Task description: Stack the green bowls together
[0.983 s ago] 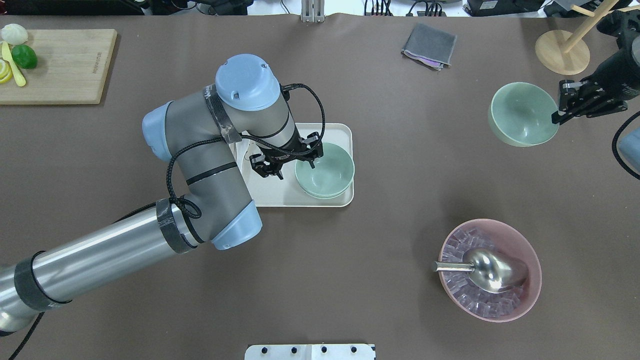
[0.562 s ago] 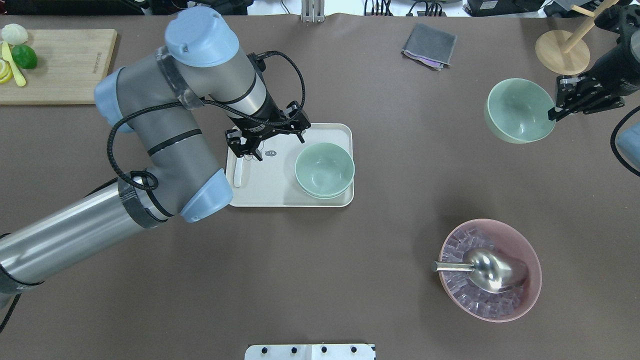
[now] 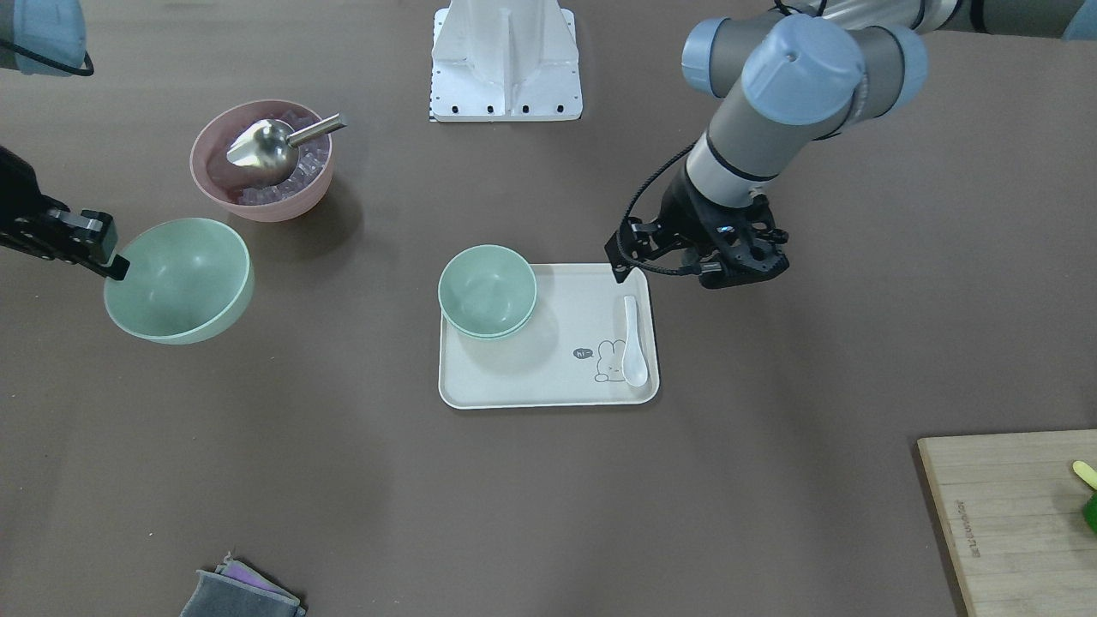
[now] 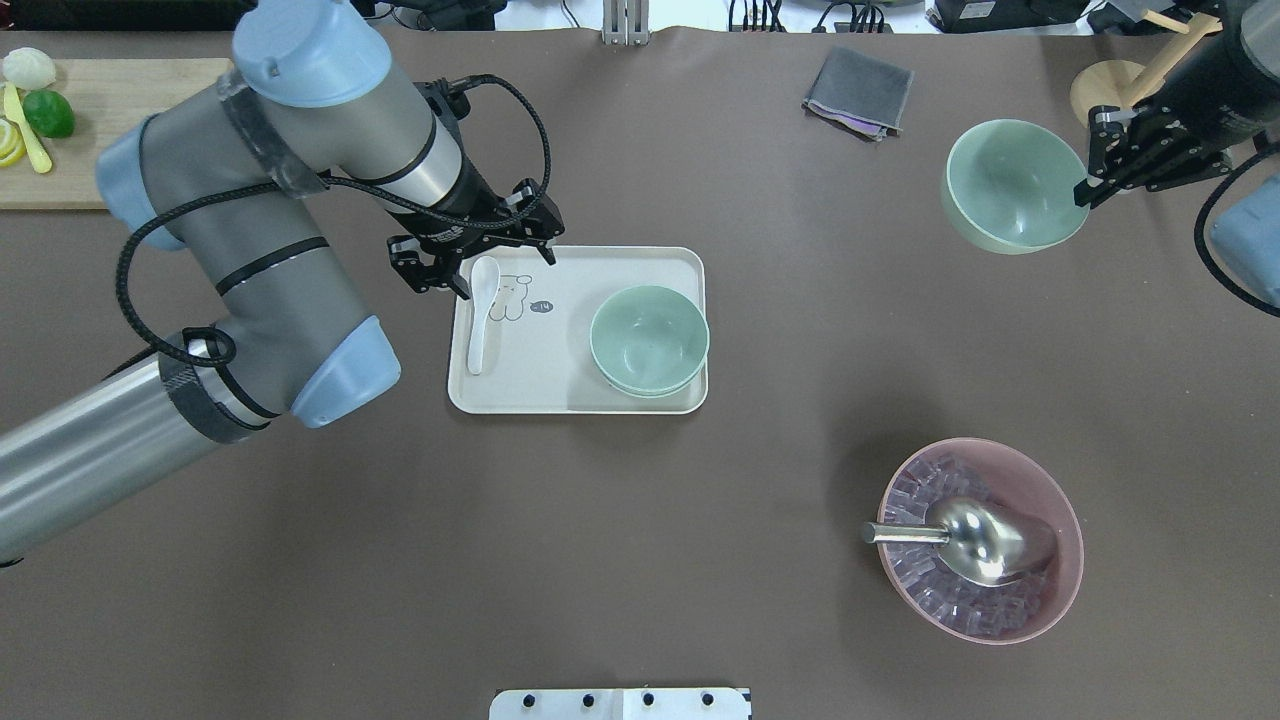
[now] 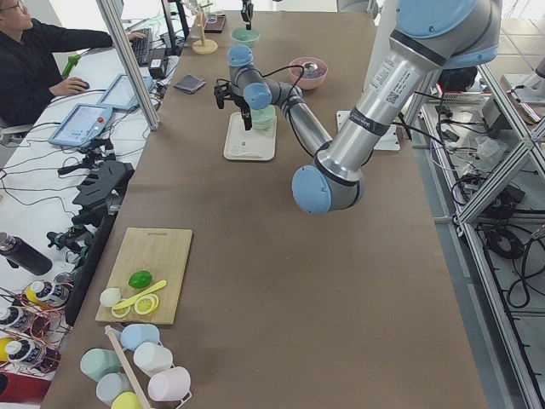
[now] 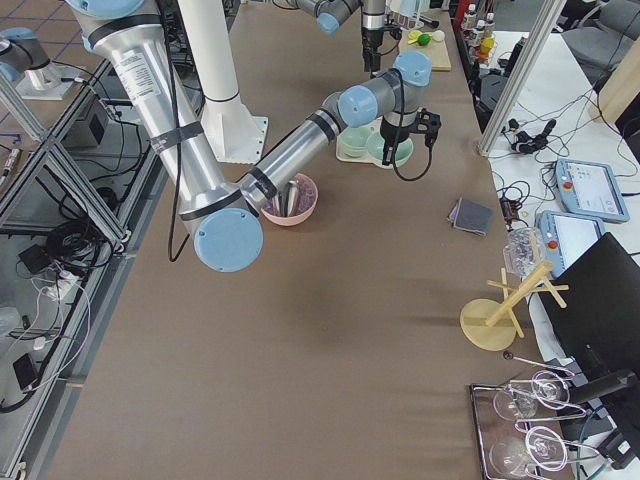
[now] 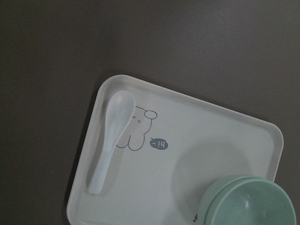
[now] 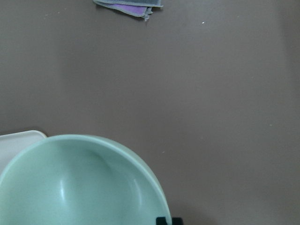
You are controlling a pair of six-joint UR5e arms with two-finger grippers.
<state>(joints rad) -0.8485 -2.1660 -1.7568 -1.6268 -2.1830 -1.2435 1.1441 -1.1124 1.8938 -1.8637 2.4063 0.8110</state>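
Two green bowls (image 4: pixel 649 340) sit nested on the right side of a cream tray (image 4: pixel 560 390); they also show in the front view (image 3: pixel 487 290) and the left wrist view (image 7: pixel 248 201). My left gripper (image 4: pixel 480 270) is open and empty, above the tray's far left corner, apart from the nested bowls. My right gripper (image 4: pixel 1085 190) is shut on the rim of the third green bowl (image 4: pixel 1012 200) and holds it tilted above the table at the far right. That bowl fills the lower left of the right wrist view (image 8: pixel 79 183).
A white spoon (image 4: pixel 480 312) lies on the tray's left side. A pink bowl with ice and a metal scoop (image 4: pixel 980 540) stands front right. A grey cloth (image 4: pixel 858 92), a wooden stand (image 4: pixel 1125 100) and a cutting board (image 4: pixel 120 130) lie along the far edge.
My left gripper has drawn back from the nested bowls to the left and farther away. My right gripper has carried its bowl up and a little to the left.
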